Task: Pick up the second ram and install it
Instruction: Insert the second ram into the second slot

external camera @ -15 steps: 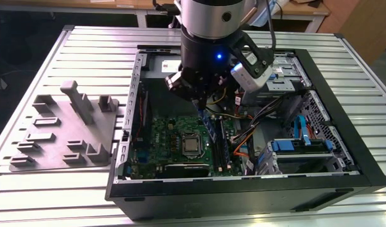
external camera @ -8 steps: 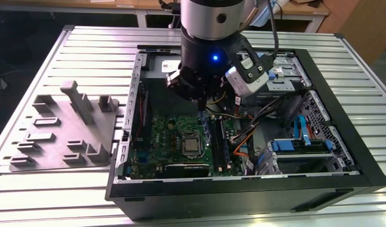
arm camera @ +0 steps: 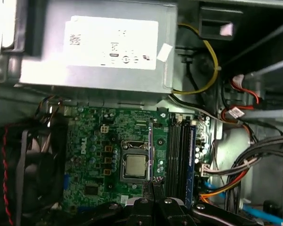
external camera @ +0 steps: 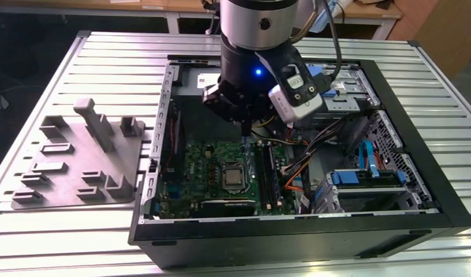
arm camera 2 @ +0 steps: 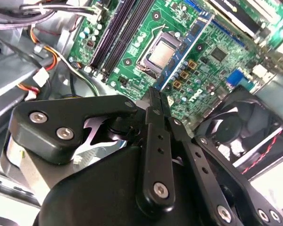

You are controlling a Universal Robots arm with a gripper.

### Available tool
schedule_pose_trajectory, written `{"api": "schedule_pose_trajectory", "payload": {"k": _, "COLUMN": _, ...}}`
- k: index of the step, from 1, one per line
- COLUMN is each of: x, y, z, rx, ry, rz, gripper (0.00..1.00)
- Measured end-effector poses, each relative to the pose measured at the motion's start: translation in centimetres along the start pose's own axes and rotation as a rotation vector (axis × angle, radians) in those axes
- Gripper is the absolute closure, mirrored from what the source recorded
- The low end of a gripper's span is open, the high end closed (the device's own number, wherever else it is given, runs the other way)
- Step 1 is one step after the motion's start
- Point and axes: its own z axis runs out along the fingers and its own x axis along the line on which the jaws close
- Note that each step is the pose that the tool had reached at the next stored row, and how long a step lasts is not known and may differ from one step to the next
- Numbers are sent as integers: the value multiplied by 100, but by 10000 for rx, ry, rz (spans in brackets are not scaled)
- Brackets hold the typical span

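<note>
My gripper (external camera: 246,123) hangs inside the open computer case, above the green motherboard (external camera: 208,167). Its black fingers (arm camera 2: 154,123) are shut on the second ram (arm camera: 151,149), a thin dark blue-green stick seen edge-on. In the second wrist view the ram (arm camera 2: 186,47) runs out from the fingertips past the processor socket (arm camera 2: 161,52). The stick hangs above the board, between the socket (arm camera: 135,165) and the long black memory slots (arm camera: 175,155). One slot at the far side of the row holds a blue-edged stick (arm camera: 191,155).
A grey power-supply box (arm camera: 99,52) sits at the board's end. A black fan (arm camera 2: 236,123) is beside the board, and orange and yellow cables (arm camera: 217,190) lie past the slots. A drive cage (external camera: 366,182) fills the case's right. A grey fixture plate (external camera: 81,156) lies at the exterior view's left.
</note>
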Motion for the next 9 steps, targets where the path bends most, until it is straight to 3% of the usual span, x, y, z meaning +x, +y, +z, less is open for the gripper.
{"api": "schedule_pose_trajectory", "payload": {"k": 9, "x": 0, "y": 0, "z": 1, "rx": 4, "ry": -5, "rz": 129, "gripper": 89}}
